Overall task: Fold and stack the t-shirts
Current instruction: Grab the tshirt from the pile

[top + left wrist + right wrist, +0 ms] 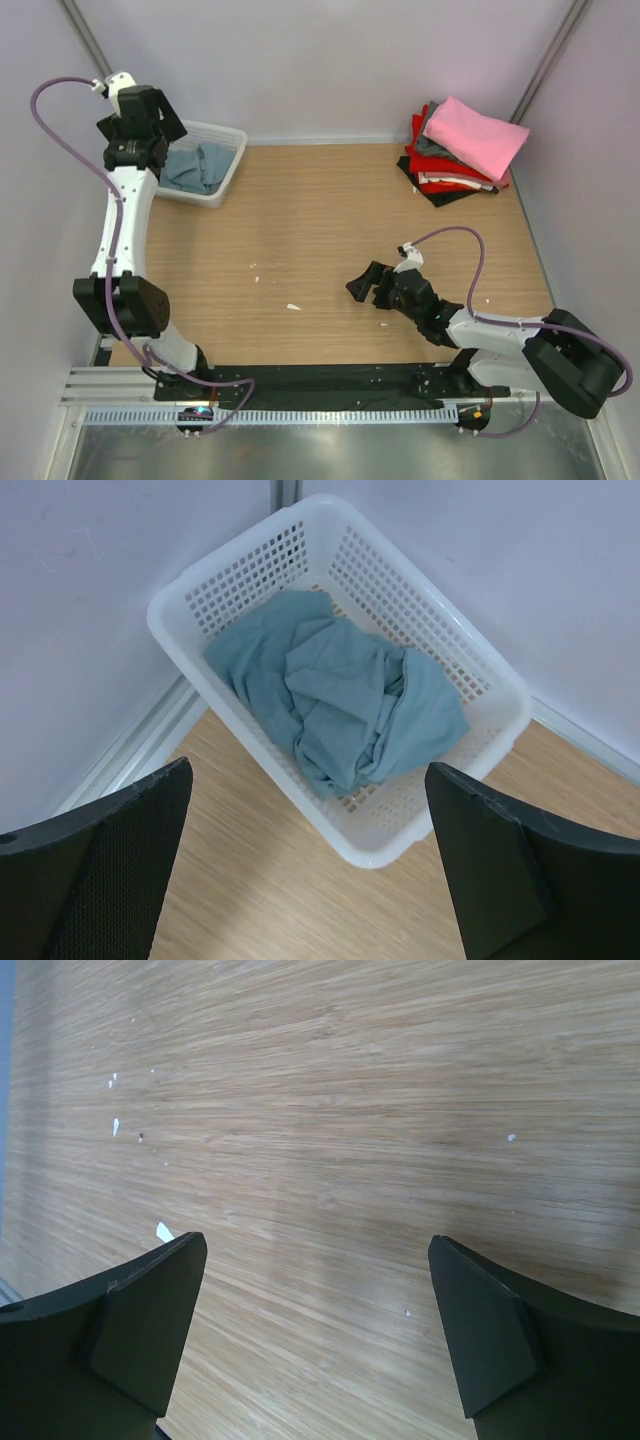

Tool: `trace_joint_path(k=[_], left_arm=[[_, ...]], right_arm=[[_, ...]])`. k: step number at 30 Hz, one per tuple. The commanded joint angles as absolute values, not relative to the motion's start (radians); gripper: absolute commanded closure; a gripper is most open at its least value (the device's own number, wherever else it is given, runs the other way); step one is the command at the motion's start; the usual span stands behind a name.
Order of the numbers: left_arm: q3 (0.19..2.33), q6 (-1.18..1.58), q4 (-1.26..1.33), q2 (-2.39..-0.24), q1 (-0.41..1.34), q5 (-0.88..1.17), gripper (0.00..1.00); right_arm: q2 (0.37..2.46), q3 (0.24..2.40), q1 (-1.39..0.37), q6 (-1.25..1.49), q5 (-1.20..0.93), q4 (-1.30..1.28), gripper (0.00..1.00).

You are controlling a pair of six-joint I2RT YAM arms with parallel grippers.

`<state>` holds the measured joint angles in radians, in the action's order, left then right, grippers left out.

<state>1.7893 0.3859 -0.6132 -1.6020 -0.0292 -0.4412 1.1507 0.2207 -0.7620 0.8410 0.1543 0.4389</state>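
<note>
While folded pink, red, grey and black cloth t-shirts [462, 150] sit stacked far from the white plastic lattice basket [236, 165], one crumpled teal-blue t-shirt [340, 705] lies inside it, unfolded; left jaws and right jaws gape wide, empty.

Teal-blue t-shirt [197, 165]: unfolded, crumpled in loose heap, lying inside white lattice basket [222, 130] at far left corner of table [320, 250]; fills most of basket floor, cloth bunched in deep creases.

Stack [455, 160] of folded t-shirts: far right corner, slightly askew, edges not aligned. Pink t-shirt [478, 135] on top, flat rectangle, turned at an angle to the layers below. Grey t-shirt [430, 140] and red t-shirt [428, 162] showing beneath at left side. White t-shirt [447, 180] thin edge visible lower. Black t-shirt [440, 196] at bottom, touching table.
</note>
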Motion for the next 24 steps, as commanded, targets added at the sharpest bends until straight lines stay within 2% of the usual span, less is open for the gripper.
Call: trace_joint_path(k=[1,5,13,24], left_arm=[[1.868,0.403,-0.571,-1.693,-0.066,-0.407,0.00],[1.980,0.385,-0.590,-1.840,-0.080,-0.365,0.01],[2.146,0.376,-0.641,-2.117,-0.081,-0.351,0.11],[2.126,0.402,-0.617,-2.258,-0.083,-0.302,0.25]], right_arm=[[1.129,0.244,-0.767,0.799,0.135,0.534,0.00],[1.137,0.230,-0.767,0.782,0.101,0.577,0.00],[1.193,0.264,-0.767,0.769,0.078,0.578,0.00],[1.235,0.290,-0.767,0.769,0.084,0.574,0.00]])
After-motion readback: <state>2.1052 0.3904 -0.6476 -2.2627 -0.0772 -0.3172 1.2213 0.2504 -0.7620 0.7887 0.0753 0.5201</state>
